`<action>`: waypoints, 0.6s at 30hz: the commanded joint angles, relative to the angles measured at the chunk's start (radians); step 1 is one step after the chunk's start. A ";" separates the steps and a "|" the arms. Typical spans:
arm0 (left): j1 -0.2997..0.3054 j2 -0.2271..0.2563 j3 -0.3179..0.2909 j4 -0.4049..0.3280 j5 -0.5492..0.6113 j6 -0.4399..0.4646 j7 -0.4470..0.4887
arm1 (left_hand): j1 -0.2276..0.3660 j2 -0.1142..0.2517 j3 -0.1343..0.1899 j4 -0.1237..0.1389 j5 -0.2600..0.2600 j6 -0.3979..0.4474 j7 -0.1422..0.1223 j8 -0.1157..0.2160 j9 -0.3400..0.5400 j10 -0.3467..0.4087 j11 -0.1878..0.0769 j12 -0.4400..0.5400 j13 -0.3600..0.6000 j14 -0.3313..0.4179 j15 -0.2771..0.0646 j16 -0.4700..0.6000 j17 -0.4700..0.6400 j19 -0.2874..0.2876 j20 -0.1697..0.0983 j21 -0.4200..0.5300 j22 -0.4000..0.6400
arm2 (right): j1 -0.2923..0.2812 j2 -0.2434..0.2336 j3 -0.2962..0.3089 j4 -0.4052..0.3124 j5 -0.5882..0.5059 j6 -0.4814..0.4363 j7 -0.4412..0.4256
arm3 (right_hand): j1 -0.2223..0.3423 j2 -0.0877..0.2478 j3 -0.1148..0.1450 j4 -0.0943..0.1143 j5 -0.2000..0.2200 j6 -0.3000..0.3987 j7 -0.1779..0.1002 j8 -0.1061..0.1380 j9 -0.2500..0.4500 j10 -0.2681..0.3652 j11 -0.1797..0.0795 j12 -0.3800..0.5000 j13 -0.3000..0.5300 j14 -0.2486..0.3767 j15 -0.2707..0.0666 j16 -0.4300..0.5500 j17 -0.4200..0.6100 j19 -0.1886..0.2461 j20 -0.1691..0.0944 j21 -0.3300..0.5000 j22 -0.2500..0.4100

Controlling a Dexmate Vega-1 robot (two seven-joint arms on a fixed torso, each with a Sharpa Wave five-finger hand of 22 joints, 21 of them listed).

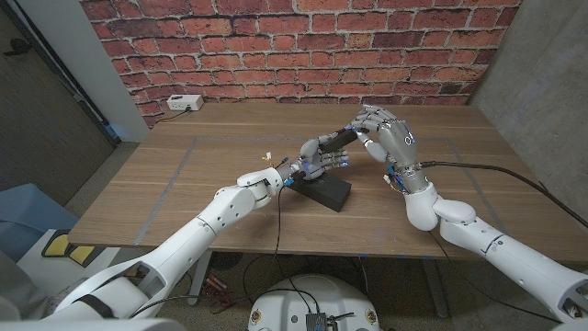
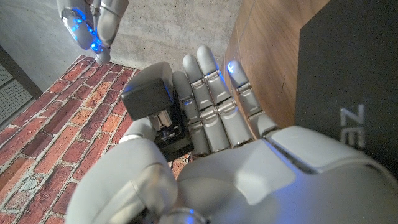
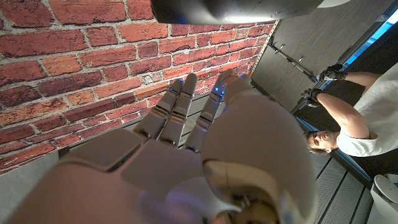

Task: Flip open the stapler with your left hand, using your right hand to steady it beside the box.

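Black plastic is being gripped: one stapler [image 1: 335,140] is being held in the left hand [image 1: 317,158], its body pinched between thumb and fingers, with its end raised toward the right hand [image 1: 386,136]. One dark box [image 1: 323,190] is lying on the wooden table [image 1: 184,175] just below the left hand. The right hand is being held just beside the stapler's raised end, fingers partly spread; whether the stapler is being touched cannot be told. One white socket block [image 1: 185,103] is lying well apart, near the brick wall [image 1: 276,46].

Head view high over table [image 1: 184,175], wrist views close behind each robot hand, sharing brick wall [image 1: 294,46]
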 commanded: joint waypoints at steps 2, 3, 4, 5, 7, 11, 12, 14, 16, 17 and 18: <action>-0.008 0.001 0.001 -0.014 -0.003 -0.010 -0.022 | 0.009 0.012 0.206 0.195 -0.003 0.027 -0.012 -0.004 -0.008 0.013 -0.001 0.003 0.001 0.009 -0.004 0.002 0.000 -0.002 0.001 -0.005 0.002 | 0.002 -0.015 -0.022 -0.022 -0.075 -0.094 0.006 | 0.032 -0.003 0.017 -0.013 -0.009 -0.022 -0.016 -0.029 -0.010 -0.045 -0.001 -0.043 -0.029 -0.015 -0.186 -0.034 0.010 -0.009 -0.120 0.003 0.005; -0.007 0.003 -0.001 -0.018 -0.004 -0.009 -0.020 | 0.009 0.012 0.206 0.195 -0.003 0.030 -0.012 -0.005 -0.010 0.014 -0.002 0.002 0.000 0.010 -0.005 0.002 -0.001 -0.002 0.002 -0.005 0.002 | 0.002 -0.019 -0.025 -0.029 -0.074 -0.106 0.013 | 0.043 -0.006 0.022 -0.018 -0.014 -0.041 -0.015 -0.045 -0.015 -0.068 0.000 -0.066 -0.042 -0.031 -0.186 -0.048 0.014 -0.014 -0.116 0.002 0.004; -0.006 0.004 -0.003 -0.022 -0.005 -0.008 -0.017 | 0.009 0.012 0.205 0.194 -0.003 0.034 -0.013 -0.005 -0.014 0.013 -0.001 0.003 0.003 0.010 -0.004 0.003 -0.001 -0.002 0.001 -0.005 0.002 | 0.002 -0.023 -0.029 -0.033 -0.078 -0.121 0.015 | 0.050 -0.009 0.024 -0.022 -0.017 -0.069 -0.017 -0.062 -0.020 -0.083 -0.001 -0.084 -0.052 -0.048 -0.185 -0.063 0.014 -0.015 -0.113 0.001 0.003; -0.005 0.006 -0.004 -0.025 -0.005 -0.008 -0.014 | 0.010 0.012 0.205 0.193 -0.003 0.034 -0.013 -0.006 -0.016 0.014 -0.002 0.003 0.003 0.009 -0.005 0.003 -0.002 -0.002 0.002 -0.005 0.002 | 0.003 -0.026 -0.033 -0.036 -0.082 -0.132 0.014 | 0.056 -0.010 0.024 -0.023 -0.018 -0.093 -0.020 -0.080 -0.025 -0.101 0.000 -0.105 -0.064 -0.064 -0.185 -0.078 0.013 -0.018 -0.111 -0.001 0.002; -0.004 0.009 -0.007 -0.031 -0.007 -0.007 -0.011 | 0.010 0.012 0.205 0.191 -0.003 0.030 -0.013 -0.010 -0.022 0.015 -0.002 0.002 0.004 0.012 -0.003 0.004 -0.003 -0.002 0.002 -0.005 0.003 | 0.003 -0.032 -0.040 -0.043 -0.088 -0.157 0.017 | 0.057 -0.013 0.019 -0.022 -0.019 -0.119 -0.021 -0.097 -0.030 -0.120 0.000 -0.128 -0.076 -0.081 -0.184 -0.094 0.011 -0.024 -0.110 -0.005 0.001; 0.000 0.012 -0.011 -0.037 -0.010 -0.009 -0.007 | 0.011 0.012 0.204 0.189 -0.003 0.035 -0.013 -0.013 -0.032 0.017 -0.002 0.002 0.005 0.012 -0.004 0.005 -0.005 -0.003 0.001 -0.005 0.003 | 0.007 -0.046 -0.055 -0.056 -0.102 -0.196 0.023 | 0.059 -0.022 0.001 -0.024 -0.020 -0.169 -0.025 -0.124 -0.041 -0.177 0.000 -0.186 -0.101 -0.121 -0.182 -0.131 -0.007 -0.032 -0.104 -0.013 -0.002; 0.000 0.012 -0.011 -0.037 -0.011 -0.011 -0.007 | 0.011 0.012 0.204 0.188 -0.003 0.035 -0.015 -0.013 -0.033 0.017 -0.002 0.002 0.006 0.013 -0.005 0.005 -0.005 -0.002 0.001 -0.005 0.003 | 0.008 -0.048 -0.059 -0.059 -0.104 -0.203 0.024 | 0.057 -0.023 -0.002 -0.024 -0.020 -0.171 -0.025 -0.124 -0.043 -0.183 0.000 -0.194 -0.104 -0.127 -0.182 -0.135 -0.010 -0.032 -0.102 -0.014 -0.002; 0.002 0.014 -0.013 -0.038 -0.012 -0.012 -0.007 | 0.011 0.012 0.203 0.187 -0.003 0.034 -0.016 -0.016 -0.038 0.019 -0.002 0.002 0.007 0.015 -0.003 0.006 -0.006 -0.002 0.001 -0.005 0.003 | 0.010 -0.055 -0.066 -0.065 -0.111 -0.218 0.028 | 0.058 -0.027 -0.005 -0.025 -0.021 -0.174 -0.026 -0.125 -0.044 -0.183 -0.001 -0.199 -0.107 -0.132 -0.182 -0.139 -0.012 -0.033 -0.100 -0.015 -0.002; 0.003 0.015 -0.014 -0.039 -0.013 -0.015 -0.008 | 0.011 0.012 0.203 0.187 -0.003 0.037 -0.016 -0.017 -0.042 0.019 -0.002 0.002 0.008 0.015 -0.004 0.007 -0.007 -0.001 -0.001 -0.005 0.003 | 0.013 -0.060 -0.074 -0.067 -0.118 -0.230 0.029 | 0.058 -0.029 -0.008 -0.026 -0.021 -0.177 -0.026 -0.126 -0.045 -0.185 -0.001 -0.203 -0.108 -0.135 -0.182 -0.142 -0.014 -0.034 -0.098 -0.016 -0.003; 0.004 0.016 -0.015 -0.041 -0.013 -0.016 -0.008 | 0.012 0.012 0.203 0.186 -0.003 0.037 -0.016 -0.017 -0.043 0.019 -0.002 0.001 0.008 0.014 -0.004 0.006 -0.008 -0.001 0.000 -0.005 0.003 | 0.014 -0.062 -0.077 -0.068 -0.116 -0.232 0.031 | 0.058 -0.029 -0.008 -0.026 -0.021 -0.176 -0.026 -0.126 -0.046 -0.185 -0.002 -0.204 -0.109 -0.136 -0.181 -0.143 -0.014 -0.034 -0.098 -0.017 -0.003; 0.005 0.016 -0.016 -0.042 -0.013 -0.018 -0.008 | 0.012 0.012 0.203 0.185 -0.003 0.037 -0.015 -0.017 -0.043 0.022 -0.005 0.001 0.007 0.015 -0.004 0.007 -0.008 -0.002 0.000 -0.005 0.003 | 0.015 -0.064 -0.080 -0.069 -0.114 -0.233 0.032 | 0.058 -0.029 -0.009 -0.026 -0.021 -0.176 -0.026 -0.126 -0.046 -0.184 -0.002 -0.205 -0.109 -0.137 -0.181 -0.144 -0.015 -0.035 -0.098 -0.017 -0.003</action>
